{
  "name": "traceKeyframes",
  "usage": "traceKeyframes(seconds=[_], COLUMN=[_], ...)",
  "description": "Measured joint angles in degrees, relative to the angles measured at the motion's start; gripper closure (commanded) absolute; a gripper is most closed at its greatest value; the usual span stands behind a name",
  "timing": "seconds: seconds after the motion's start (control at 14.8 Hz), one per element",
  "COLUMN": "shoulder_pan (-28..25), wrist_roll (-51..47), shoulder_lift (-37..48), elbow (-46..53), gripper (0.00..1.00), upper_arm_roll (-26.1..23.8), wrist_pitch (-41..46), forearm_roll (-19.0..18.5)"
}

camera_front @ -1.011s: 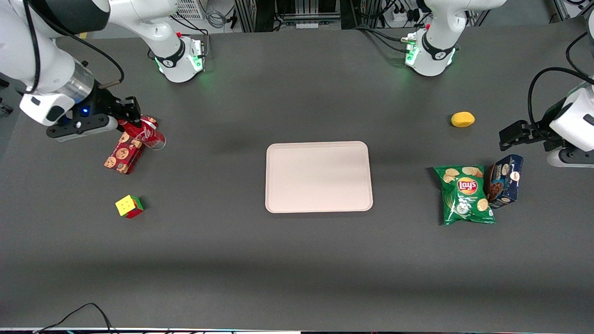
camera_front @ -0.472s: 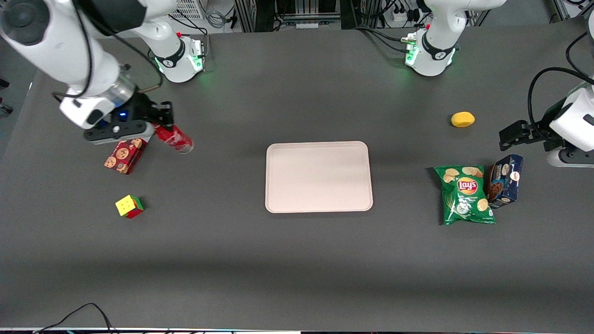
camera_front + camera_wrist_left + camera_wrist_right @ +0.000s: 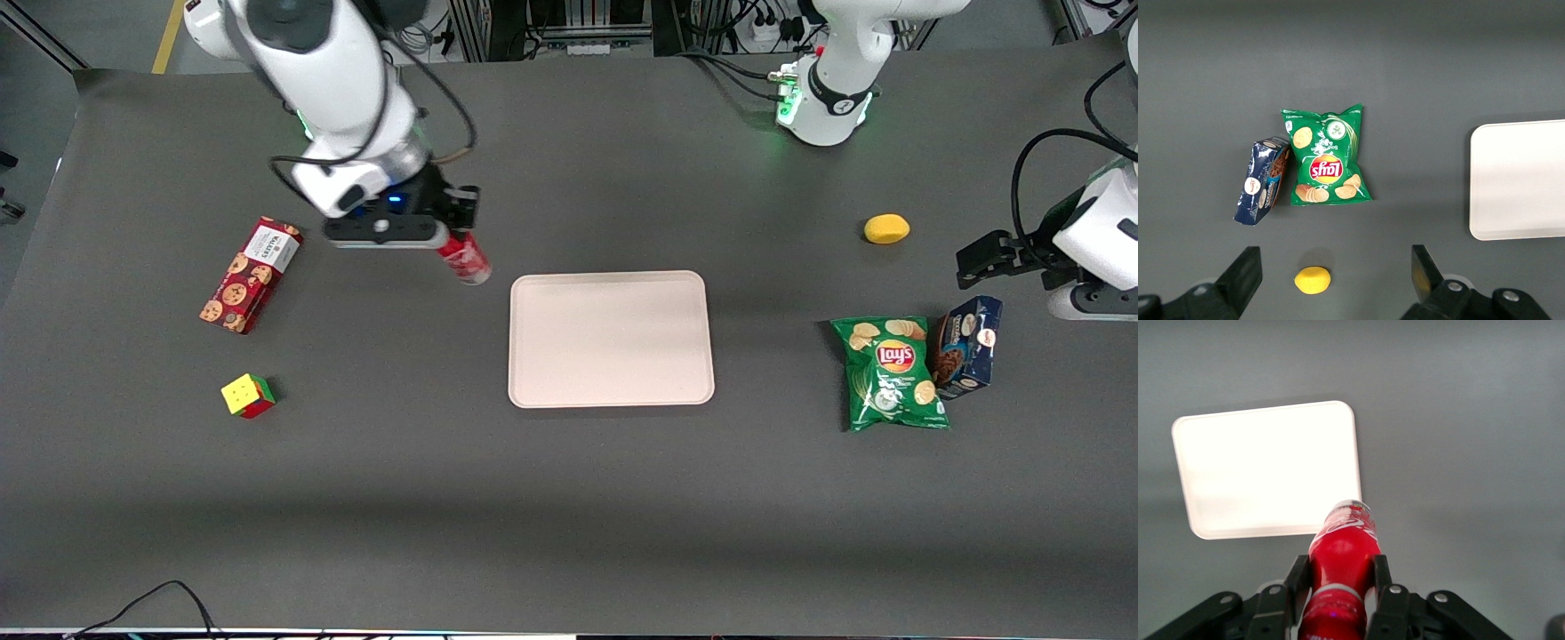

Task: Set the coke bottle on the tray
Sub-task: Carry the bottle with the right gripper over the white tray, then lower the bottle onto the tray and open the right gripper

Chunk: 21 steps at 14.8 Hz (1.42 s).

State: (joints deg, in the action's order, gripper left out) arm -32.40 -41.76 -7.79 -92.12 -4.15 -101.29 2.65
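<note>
Right arm reached out above the table, wrist angled downward, gripper (image 3: 452,233) raised off the surface, fingers (image 3: 1382,577) clamped on a load

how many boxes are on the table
2. A red cookie box lies toward the working arm's end. A dark blue box lies beside the chip bag toward the parked arm's end. The gripper carries the coke bottle near the tray.

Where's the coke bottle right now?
The coke bottle is held off the table in the gripper, jaws closed on it, just short of the tray toward the working arm's end.
</note>
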Motion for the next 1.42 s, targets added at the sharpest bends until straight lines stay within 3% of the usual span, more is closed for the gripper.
traceKeyframes(seconds=[0.2,0.81,1.35,1.42], shoulder_pan=[-3.0,-3.0,-2.6,-2.6], wrist_roll=[-4.8,-4.6,-4.0,-4.0], shoulder_lift=[-6.3,-22.7,-26.6,-26.6], elbow=[2.3,3.0,3.7,3.8], gripper=[1.0,1.0,1.0,0.74], upper_arm_roll=[0.0,0.1,0.7,0.7], wrist_pitch=[-5.9,-20.7,-23.1,-23.1], forearm_roll=[-0.1,-5.5,-6.3,-6.3])
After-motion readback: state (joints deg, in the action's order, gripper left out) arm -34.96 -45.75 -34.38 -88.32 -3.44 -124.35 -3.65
